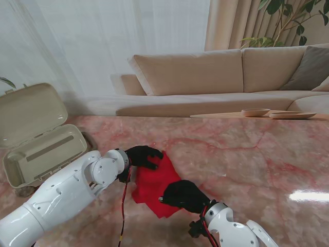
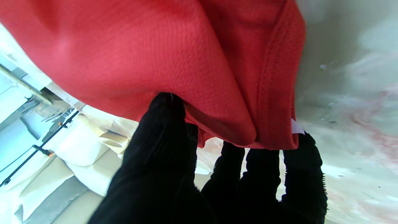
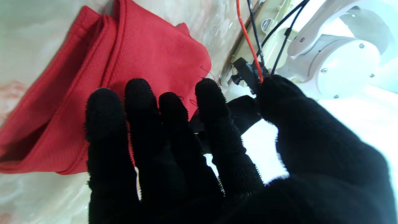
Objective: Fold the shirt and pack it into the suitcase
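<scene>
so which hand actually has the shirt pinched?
Left hand: thumb and fingers clamp the shirt edge. Right hand only lies spread over it.

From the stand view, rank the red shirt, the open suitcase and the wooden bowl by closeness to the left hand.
1. Red shirt: gripped by the left hand at its far edge.
2. Suitcase: open, on the table's left side.
3. Wooden bowl: far right, on the low table by the sofa.
</scene>
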Robot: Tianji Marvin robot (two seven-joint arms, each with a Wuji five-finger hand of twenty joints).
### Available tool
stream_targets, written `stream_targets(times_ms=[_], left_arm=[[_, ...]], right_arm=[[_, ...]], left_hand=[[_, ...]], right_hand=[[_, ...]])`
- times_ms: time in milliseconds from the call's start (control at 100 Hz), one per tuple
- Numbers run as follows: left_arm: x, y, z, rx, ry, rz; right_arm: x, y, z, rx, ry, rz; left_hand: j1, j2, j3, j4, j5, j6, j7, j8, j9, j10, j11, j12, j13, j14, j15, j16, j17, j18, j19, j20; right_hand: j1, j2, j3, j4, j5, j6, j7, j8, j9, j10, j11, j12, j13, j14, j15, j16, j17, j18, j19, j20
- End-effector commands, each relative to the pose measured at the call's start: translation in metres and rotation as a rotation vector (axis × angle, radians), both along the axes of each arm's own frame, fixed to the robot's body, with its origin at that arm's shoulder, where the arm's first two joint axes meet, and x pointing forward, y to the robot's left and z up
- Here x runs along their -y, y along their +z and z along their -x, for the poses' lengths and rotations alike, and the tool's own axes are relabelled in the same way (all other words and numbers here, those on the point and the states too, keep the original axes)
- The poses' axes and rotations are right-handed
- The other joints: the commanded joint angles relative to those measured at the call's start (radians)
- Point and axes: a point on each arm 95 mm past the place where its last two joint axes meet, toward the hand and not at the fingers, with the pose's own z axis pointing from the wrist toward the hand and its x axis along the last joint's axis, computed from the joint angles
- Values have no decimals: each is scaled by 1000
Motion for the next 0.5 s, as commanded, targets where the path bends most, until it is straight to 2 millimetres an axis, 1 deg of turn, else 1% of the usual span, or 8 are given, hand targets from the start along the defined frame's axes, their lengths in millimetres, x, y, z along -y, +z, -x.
stream_targets(times_ms=[0, 250, 490], left_arm=[[-6, -11, 10, -35, 6, -27], [-11, -8, 32, -118, 7, -91], [-19, -5, 51, -158, 35, -129]], right_arm=[[1, -9, 1, -39, 5, 16], [5, -17, -8, -70, -13, 59], [8, -22, -13, -86, -20, 89]], left_hand=[[46, -18, 20, 25, -11, -13, 4, 0, 13, -12, 20, 12, 44, 40, 13, -4, 11, -15, 56, 28], [22, 17, 2, 22, -19, 10, -28, -11, 13, -6, 11, 9, 42, 55, 19, 5, 9, -13, 65, 33], [11, 45, -28, 22, -22, 21, -60, -15, 14, -1, 2, 8, 46, 64, 25, 11, 10, -10, 70, 38]], right_hand=[[0, 9, -14, -6, -14, -38, 19, -13, 23, -20, 9, -19, 23, 0, -1, -20, 10, 24, 20, -21], [-2, 15, -20, -5, -15, -39, 17, -14, 23, -22, 8, -19, 15, 2, -6, -22, -1, 26, 17, -29], [1, 15, -24, -3, -14, -41, 20, -12, 26, -24, 10, -17, 13, 1, -7, -22, -7, 26, 17, -33]])
